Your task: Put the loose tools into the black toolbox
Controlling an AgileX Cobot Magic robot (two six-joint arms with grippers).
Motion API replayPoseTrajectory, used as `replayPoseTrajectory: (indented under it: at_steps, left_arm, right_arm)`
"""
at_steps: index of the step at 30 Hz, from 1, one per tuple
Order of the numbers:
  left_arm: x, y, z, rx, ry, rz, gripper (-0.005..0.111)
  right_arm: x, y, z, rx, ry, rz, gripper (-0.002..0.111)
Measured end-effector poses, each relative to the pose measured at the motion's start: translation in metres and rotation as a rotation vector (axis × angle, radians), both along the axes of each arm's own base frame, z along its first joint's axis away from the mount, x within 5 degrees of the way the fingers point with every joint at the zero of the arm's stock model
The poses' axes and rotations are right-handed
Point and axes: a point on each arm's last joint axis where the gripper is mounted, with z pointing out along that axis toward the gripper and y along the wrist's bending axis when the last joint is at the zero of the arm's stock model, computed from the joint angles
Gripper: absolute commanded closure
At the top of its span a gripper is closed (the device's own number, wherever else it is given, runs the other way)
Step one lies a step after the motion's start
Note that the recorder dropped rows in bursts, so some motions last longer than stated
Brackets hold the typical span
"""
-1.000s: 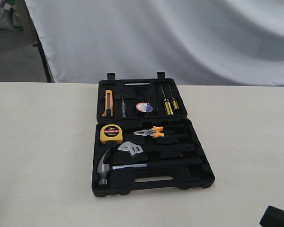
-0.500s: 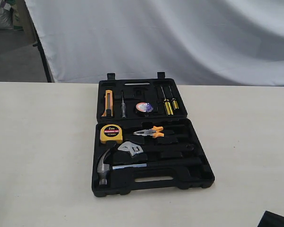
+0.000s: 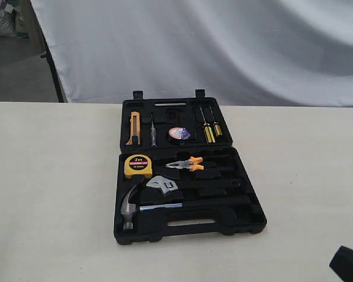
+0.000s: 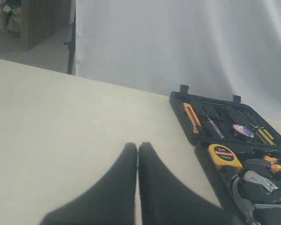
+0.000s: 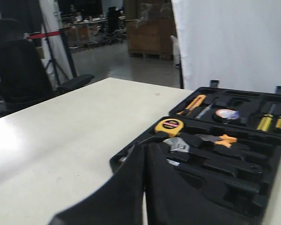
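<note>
Tools first, from the exterior view: the black toolbox lies open on the table, and all three loose tools sit inside it. The claw hammer fills the recess in the half nearer the arms. The adjustable wrench lies just beyond it, and the tape roll is in the far half. Only a dark corner of the right arm shows, well apart from the case. The left arm is out of shot.

Over to the left wrist view: the left gripper hangs above bare table with its fingers pressed together, holding nothing. The toolbox sits ahead of the tips and off toward the other arm's side, well clear.

Now the right wrist view: the right gripper is pinched closed too, and empty. The near wall of the toolbox lies just past its tips, the wrench straight ahead, the tape roll farther on. The hammer is mostly hidden behind the fingers.

By my read nothing is left to load, so the step in hand is a clean finish. To do it well, keep both pairs of fingers closed and take the right one up and away from the case rather than across its rim. That way no seated tool gets knocked out of its recess.
</note>
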Motion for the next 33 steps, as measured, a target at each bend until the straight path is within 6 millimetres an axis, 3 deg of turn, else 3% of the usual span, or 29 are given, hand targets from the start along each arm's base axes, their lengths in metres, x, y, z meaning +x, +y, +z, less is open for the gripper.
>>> replayPoseTrajectory:
  at_steps: [10, 15, 33]
  left_arm:
    - [0.0, 0.0, 0.0, 0.0, 0.0, 0.0, 0.106]
    - [0.0, 0.0, 0.0, 0.0, 0.0, 0.0, 0.106]
    - [0.0, 0.0, 0.0, 0.0, 0.0, 0.0, 0.106]
  right_arm:
    - [0.014, -0.02, 0.0, 0.004, 0.007, -0.421, 0.108]
    - [0.016, -0.026, -0.002, 0.001, 0.023, -0.54, 0.108]
    - [0.016, -0.029, -0.006, -0.017, 0.058, -0.592, 0.108]
